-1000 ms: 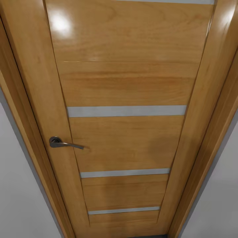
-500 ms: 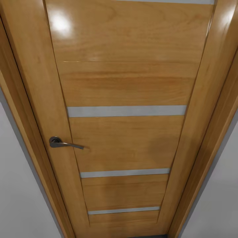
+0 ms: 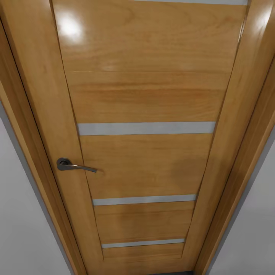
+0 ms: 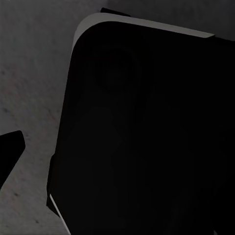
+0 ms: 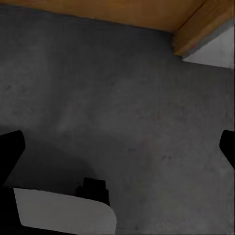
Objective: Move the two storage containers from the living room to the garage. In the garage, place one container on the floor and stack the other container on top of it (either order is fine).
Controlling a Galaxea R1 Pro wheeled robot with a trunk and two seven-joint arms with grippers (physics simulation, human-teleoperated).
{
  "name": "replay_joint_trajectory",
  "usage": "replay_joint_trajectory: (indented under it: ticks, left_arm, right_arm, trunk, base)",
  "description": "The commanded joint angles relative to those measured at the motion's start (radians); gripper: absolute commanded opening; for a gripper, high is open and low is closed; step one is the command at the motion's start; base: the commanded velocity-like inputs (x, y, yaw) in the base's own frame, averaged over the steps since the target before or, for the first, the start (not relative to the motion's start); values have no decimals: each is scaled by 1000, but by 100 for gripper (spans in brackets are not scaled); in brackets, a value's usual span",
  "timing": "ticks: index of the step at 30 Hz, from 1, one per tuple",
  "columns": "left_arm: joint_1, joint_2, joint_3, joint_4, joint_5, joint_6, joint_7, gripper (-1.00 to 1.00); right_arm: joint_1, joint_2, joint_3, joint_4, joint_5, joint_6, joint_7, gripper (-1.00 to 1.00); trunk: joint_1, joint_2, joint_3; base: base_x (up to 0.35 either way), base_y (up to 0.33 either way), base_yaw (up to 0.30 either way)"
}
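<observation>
Nothing has shifted: head camera faces the closed wooden panel door [image 3: 145, 160] and lever handle [image 3: 74, 165], concrete floor [image 5: 117, 98] below; right gripper [image 5: 122, 147] fingers apart, left gripper state untellable; judged transit step, containers unseen, door needs opening next.

Door [image 3: 145, 160] cropped top, bottom; dark slab [image 4: 147, 137], perhaps robot's, hides floor [image 4: 34, 88].
</observation>
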Motion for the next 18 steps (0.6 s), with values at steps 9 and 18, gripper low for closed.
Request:
replay_joint_trajectory:
  ticks: [9, 18]
  left_arm:
    - [0, 0, 0, -1, 6, -2, 0, 100]
    - [0, 0, 0, -1, 6, -3, 0, 100]
  right_arm:
    - [0, 0, -4, -544, 37, 379, 2, 100]
    - [0, 1, -1, -847, 29, 595, 14, 100]
  trunk:
    - [0, 0, -1]
    - [0, 0, -1]
  base:
    - [0, 0, 0]
    - [0, 0, 0]
